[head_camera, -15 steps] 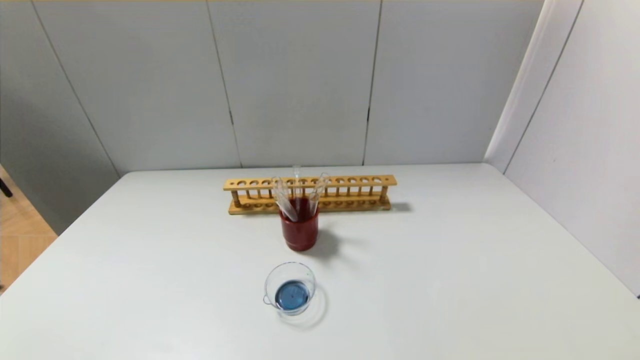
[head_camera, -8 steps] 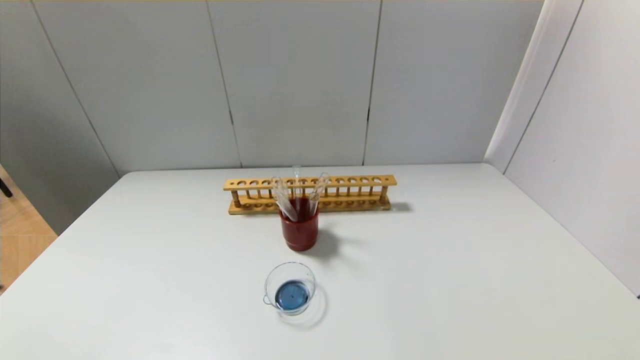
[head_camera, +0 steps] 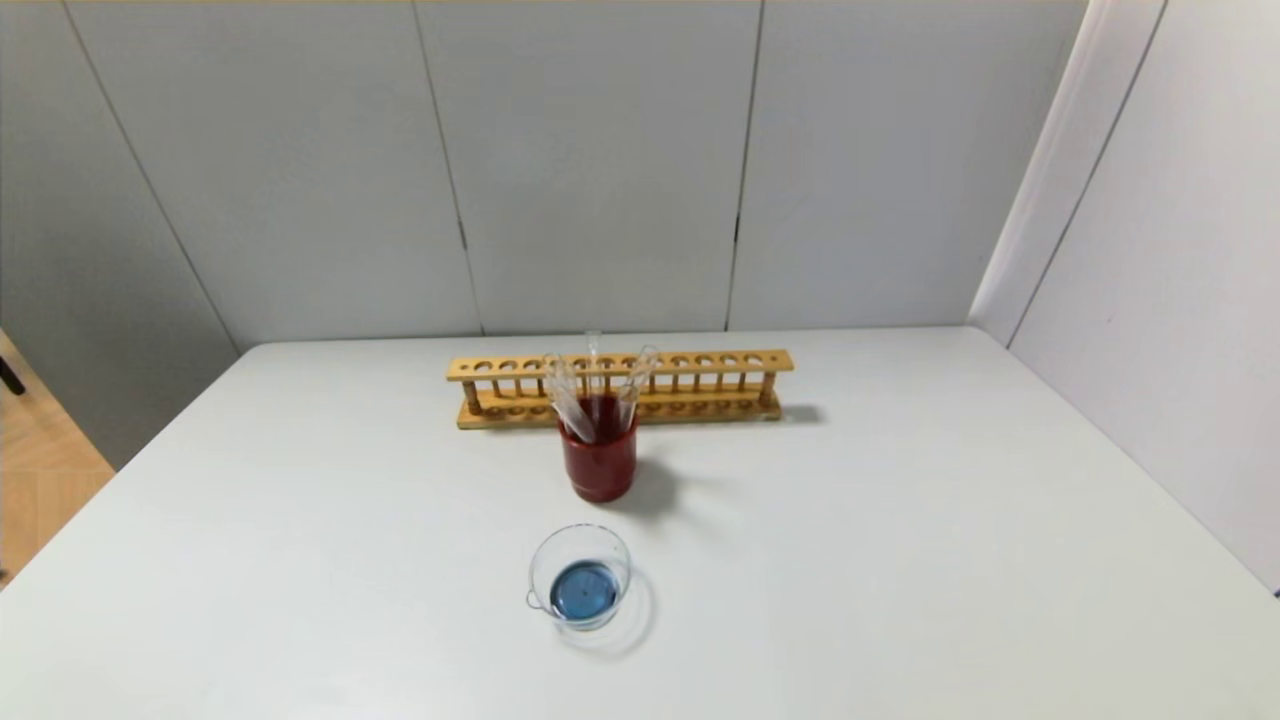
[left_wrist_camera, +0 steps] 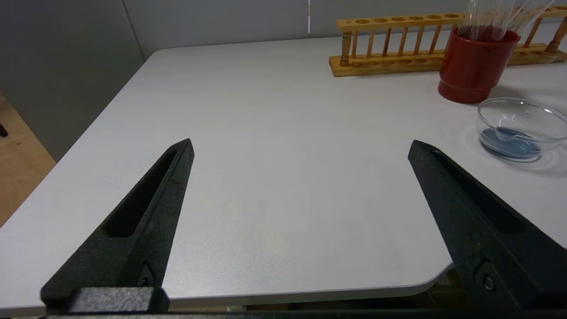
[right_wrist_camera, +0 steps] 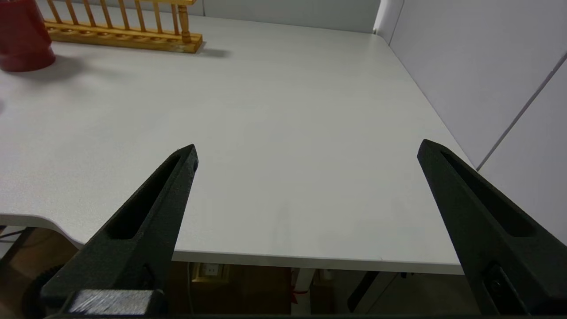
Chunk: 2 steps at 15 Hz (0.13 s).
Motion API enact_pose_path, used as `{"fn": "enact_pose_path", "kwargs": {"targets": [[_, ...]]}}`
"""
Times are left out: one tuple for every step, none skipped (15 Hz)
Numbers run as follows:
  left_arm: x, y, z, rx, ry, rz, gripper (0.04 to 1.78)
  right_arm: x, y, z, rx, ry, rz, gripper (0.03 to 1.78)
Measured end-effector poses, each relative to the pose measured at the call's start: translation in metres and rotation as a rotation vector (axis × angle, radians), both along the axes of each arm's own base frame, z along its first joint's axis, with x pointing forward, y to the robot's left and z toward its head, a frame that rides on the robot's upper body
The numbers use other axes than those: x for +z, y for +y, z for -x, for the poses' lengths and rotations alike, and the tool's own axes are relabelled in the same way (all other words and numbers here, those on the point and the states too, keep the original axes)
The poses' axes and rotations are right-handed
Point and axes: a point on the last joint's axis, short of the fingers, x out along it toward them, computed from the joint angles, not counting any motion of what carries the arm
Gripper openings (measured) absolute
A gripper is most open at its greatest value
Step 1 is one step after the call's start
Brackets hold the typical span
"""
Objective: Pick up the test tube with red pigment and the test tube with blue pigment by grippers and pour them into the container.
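The clear glass container [head_camera: 542, 565] stands near the table's middle front with a pool of blue liquid in it; in the left wrist view the container [left_wrist_camera: 487, 126] lies well off to one side of the fingers. Three clear tubes [head_camera: 567, 396] lean in a dark red cup [head_camera: 598, 462]. Their bottoms are hidden inside the cup, so I cannot tell which is the test tube with red pigment or with blue pigment. My left gripper [left_wrist_camera: 301, 143] hangs open over the table's near left corner. My right gripper [right_wrist_camera: 308, 145] hangs open over the near right edge. Both are empty.
A wooden tube rack [head_camera: 700, 385] with empty holes runs along the back behind the cup. Grey wall panels close in the far side and the right side. The table's left edge drops to a wooden floor [head_camera: 30, 470].
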Motion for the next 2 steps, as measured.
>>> {"fn": "enact_pose_path", "kwargs": {"targets": [[0.0,0.0,0.0,0.0,0.0,0.0,1.71,0.0,0.0,0.0,0.0,0.0,-0.001,1.74],[0.0,0.0,0.0,0.0,0.0,0.0,1.71,0.0,0.0,0.0,0.0,0.0,-0.001,1.74]]}}
